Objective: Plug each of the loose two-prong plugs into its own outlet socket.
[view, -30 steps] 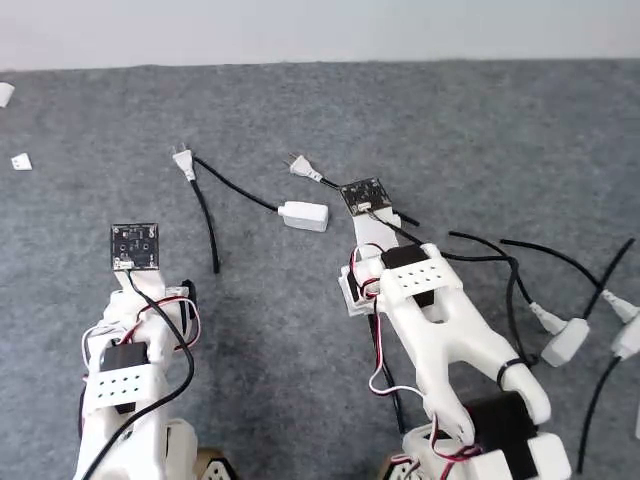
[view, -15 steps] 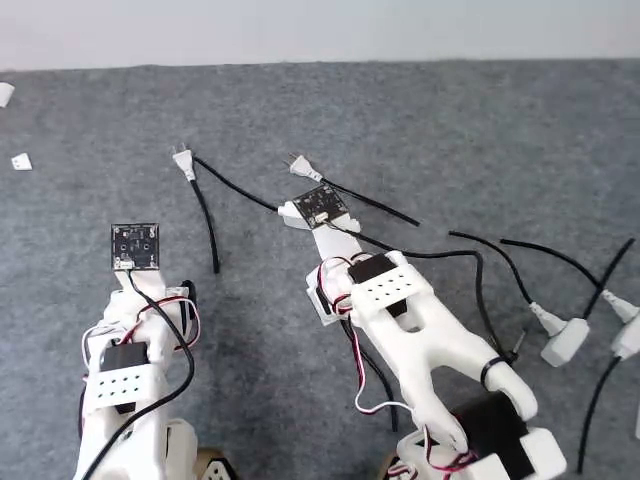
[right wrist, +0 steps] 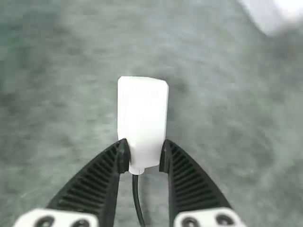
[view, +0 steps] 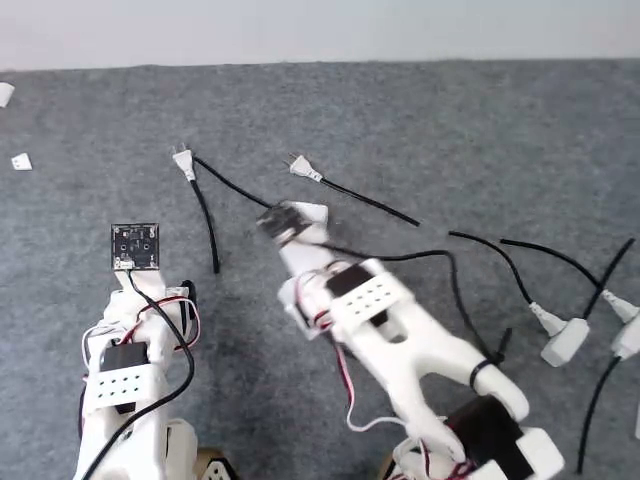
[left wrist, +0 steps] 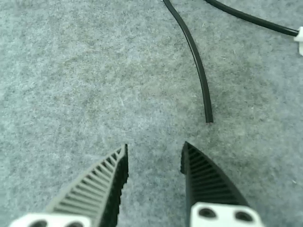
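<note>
Our right fingers (right wrist: pixel 106 175) clamp the white socket (right wrist: pixel 142 118) mid-bench (view: pixel 450 130), near a loose plug (view: pixel 300 166). Our left fingers (left wrist: pixel 106 182) stand open above the bench, beside a black cord (left wrist: pixel 196 71) end.

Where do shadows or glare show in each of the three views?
High view: even light across the grey mat, no hard shadows, no glare. Left wrist view: the black cable casts barely any shadow on the mat. Right wrist view: the white socket block between the fingers looks bright, without a glaring spot.
</note>
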`<state>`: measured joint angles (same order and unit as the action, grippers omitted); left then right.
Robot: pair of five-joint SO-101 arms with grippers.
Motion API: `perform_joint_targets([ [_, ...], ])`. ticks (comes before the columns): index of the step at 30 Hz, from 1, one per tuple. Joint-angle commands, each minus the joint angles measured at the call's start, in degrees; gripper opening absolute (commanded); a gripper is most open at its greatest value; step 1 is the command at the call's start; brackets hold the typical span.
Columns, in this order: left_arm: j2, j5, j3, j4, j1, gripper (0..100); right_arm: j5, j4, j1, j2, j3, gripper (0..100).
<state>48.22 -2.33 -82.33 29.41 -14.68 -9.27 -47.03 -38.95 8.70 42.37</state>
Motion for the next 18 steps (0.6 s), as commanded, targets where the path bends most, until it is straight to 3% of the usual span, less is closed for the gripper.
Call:
perform_joint_targets([
  [1, 0.70, -0.53, 2.51, -1.05, -0.44, 17, -4.04, -0.13, -5.32, -0.57, 0.26, 1.3],
  [9, 0.70, -0.53, 2.51, -1.05, -0.44, 17, -6.86, -1.98, -6.37, -0.22, 0.88, 10.6],
  [18, 0.70, -0.53, 2.51, -1.05, -0.44, 17, -9.05, -3.56, -9.98, 0.04, 1.41, 9.2],
])
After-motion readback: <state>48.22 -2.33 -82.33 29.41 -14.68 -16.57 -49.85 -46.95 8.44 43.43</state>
